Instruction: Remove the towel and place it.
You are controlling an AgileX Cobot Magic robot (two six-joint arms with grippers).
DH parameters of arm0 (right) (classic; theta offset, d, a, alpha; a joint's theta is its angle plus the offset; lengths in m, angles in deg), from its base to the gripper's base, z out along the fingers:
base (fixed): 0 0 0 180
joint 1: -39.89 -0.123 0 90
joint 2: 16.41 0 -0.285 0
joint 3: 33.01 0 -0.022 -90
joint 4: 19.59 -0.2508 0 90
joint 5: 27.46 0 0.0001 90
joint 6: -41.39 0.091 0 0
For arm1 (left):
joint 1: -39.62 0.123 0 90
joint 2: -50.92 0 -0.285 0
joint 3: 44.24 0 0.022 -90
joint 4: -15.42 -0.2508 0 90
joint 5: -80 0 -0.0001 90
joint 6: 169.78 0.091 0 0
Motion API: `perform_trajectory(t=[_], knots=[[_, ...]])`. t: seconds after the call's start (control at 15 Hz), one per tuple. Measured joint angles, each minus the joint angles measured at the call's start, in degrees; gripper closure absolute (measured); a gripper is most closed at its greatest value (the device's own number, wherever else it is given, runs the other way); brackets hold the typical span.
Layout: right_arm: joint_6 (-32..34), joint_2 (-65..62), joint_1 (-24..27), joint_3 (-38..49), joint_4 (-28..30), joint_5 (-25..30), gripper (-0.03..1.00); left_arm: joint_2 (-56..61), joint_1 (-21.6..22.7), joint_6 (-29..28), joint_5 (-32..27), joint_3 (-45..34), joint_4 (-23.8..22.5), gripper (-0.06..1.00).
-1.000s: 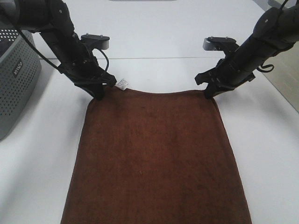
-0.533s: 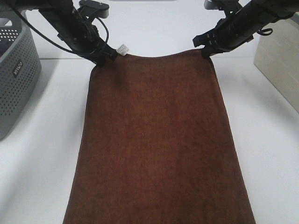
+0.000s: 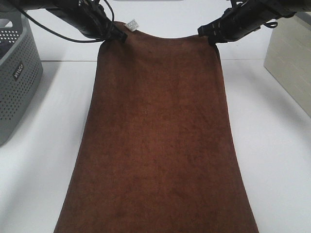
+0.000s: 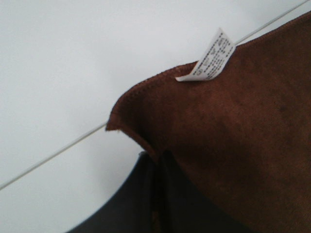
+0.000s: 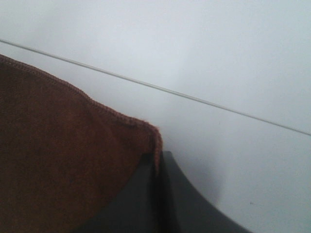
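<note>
Brown towel (image 3: 158, 145), one, two grippers pinching

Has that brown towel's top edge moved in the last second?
Yes. The towel edge, pinched by both grippers, went from below the table seam to above it, away from the camera.

Both arms reach in from the upper corners, the left end effector (image 3: 116, 35) at eleven o'clock, the right end effector (image 3: 210, 38) at one o'clock, each pinched closed on cloth.

Grey perforated basket (image 3: 17, 77), white table (image 3: 282, 160), beige box (image 3: 290, 63)
</note>
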Motion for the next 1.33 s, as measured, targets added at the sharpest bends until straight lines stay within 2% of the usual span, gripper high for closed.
perform_trajectory(t=[0.27, 0.73, 1.33], knots=[[-0.4, 5.1, -0.9, -6.7, -0.4, -1.0, 0.96, -5.0, 0.1, 0.0, 3.0, 4.9, -0.7, 0.94], [-0.7, 11.7, -0.9, -14.4, 0.5, -4.4, 0.96, -12.7, 0.2, 0.0, 4.9, 14.1, -3.9, 0.94], [-1.9, 17.0, -0.9, -15.6, 0.5, -7.7, 0.96, -18.6, 0.2, 0.1, 11.2, 15.2, -4.8, 0.94]])
